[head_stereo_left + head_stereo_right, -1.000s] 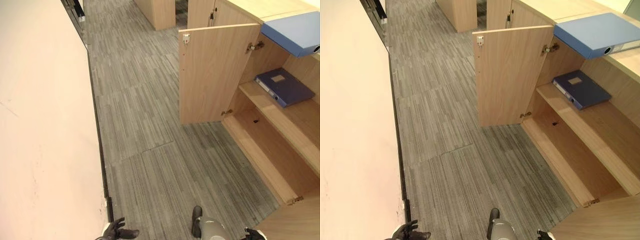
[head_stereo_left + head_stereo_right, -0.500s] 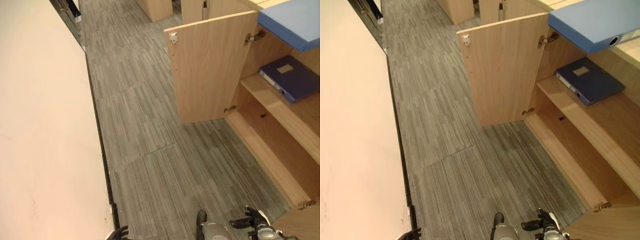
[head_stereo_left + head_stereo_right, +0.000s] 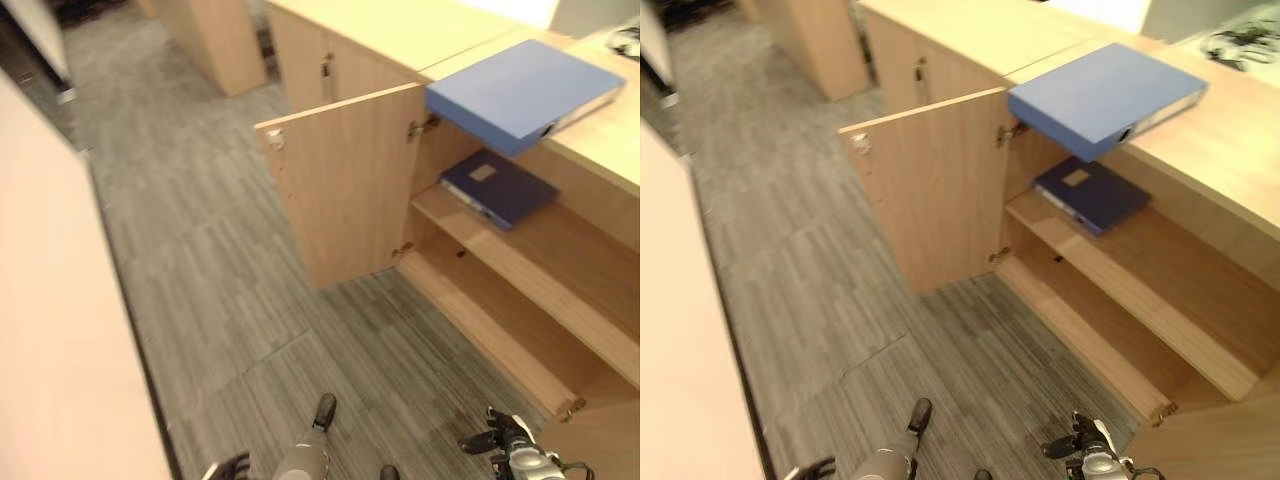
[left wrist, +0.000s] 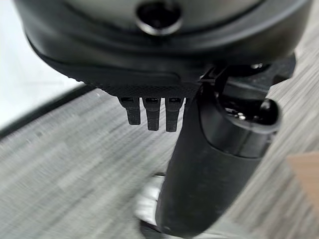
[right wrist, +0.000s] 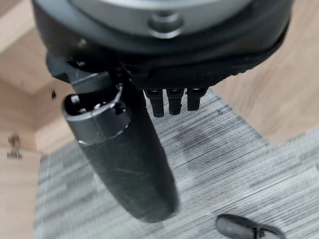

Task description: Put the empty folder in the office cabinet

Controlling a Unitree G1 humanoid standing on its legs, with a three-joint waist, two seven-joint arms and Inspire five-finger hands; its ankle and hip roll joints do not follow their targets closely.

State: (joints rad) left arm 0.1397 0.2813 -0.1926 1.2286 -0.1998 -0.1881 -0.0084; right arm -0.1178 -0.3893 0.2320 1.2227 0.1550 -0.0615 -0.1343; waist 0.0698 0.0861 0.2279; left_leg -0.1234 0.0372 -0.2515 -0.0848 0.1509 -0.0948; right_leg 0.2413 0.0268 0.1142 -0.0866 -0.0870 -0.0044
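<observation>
A light blue folder (image 3: 520, 90) lies flat on the cabinet top (image 3: 400, 30), its corner jutting past the front edge. Inside the open cabinet a dark blue folder (image 3: 497, 187) lies on the upper shelf. The lower shelf (image 3: 500, 330) is bare. My right hand (image 3: 497, 438) hangs low over the carpet in front of the cabinet, fingers spread and open, holding nothing. Its own wrist view shows the right hand (image 5: 124, 154) with straight fingers above the carpet. My left hand (image 4: 209, 164) is open too and empty, low at the left hand (image 3: 232, 467) near the wall.
The cabinet door (image 3: 340, 190) stands swung out over the grey carpet, left of the shelves. A pale wall (image 3: 50, 330) runs along the left. Another wooden cabinet (image 3: 215, 40) stands further back. Dark cables (image 3: 1240, 40) lie on the far right countertop.
The whole picture has shifted, so the camera turned toward the cabinet. My right hand has moved level and is near the cabinet's lower corner. The folders have not moved.
</observation>
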